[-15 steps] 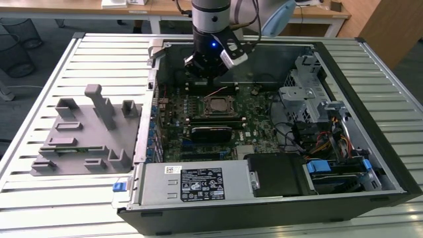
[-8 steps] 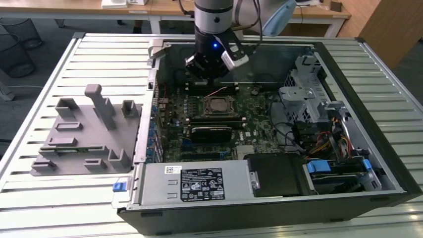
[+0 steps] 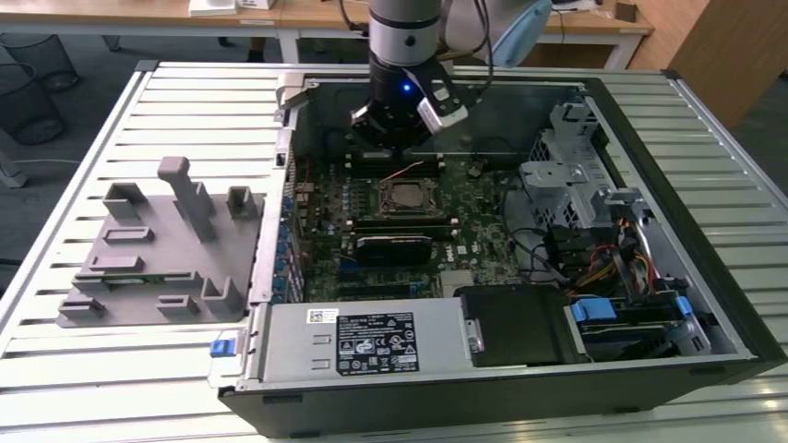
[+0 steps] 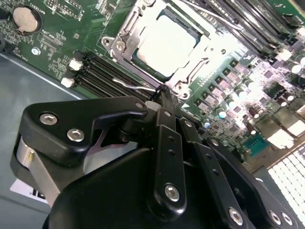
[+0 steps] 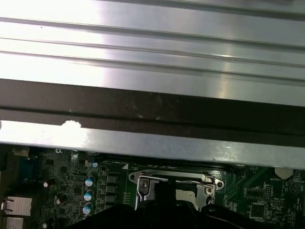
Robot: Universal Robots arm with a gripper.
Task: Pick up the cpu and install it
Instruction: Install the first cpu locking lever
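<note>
The cpu [image 4: 167, 45] sits flat in its socket [image 4: 126, 43] on the green board [image 4: 62, 52] inside the open computer case [image 3: 689, 277]. In the second wrist view its top is a pale silver square, very shiny in the light, with a thin dark edge. A metal frame goes all around it. In the exterior view the cpu [image 3: 405, 196] is a small dark square near the middle of the board.

The gripper [image 4: 162, 93] is just beside the socket, at about 6 o'clock from the cpu in the second wrist view. Its black fingers [image 4: 164, 143] are pressed together into one thin tip. They hold nothing. The tip is right by the edge of the metal frame, next to a thin wire lever [image 4: 136, 87]. I cannot tell if the tip touches the frame.

In the exterior view the arm [image 3: 407, 37] comes straight down from 12 o'clock. Its black end [image 3: 397, 120] hangs over the board, at about 12 o'clock from the cpu. A small blue light shines on it.

Black slots [image 4: 102, 71] run next to the socket. A round silver battery [image 4: 24, 18] sits at about 9 o'clock from the cpu in the second wrist view.

Outside the case, a grey plastic tray [image 3: 154, 249] with tall blocks lies at 9 o'clock on the slatted metal table [image 3: 99, 369].
</note>
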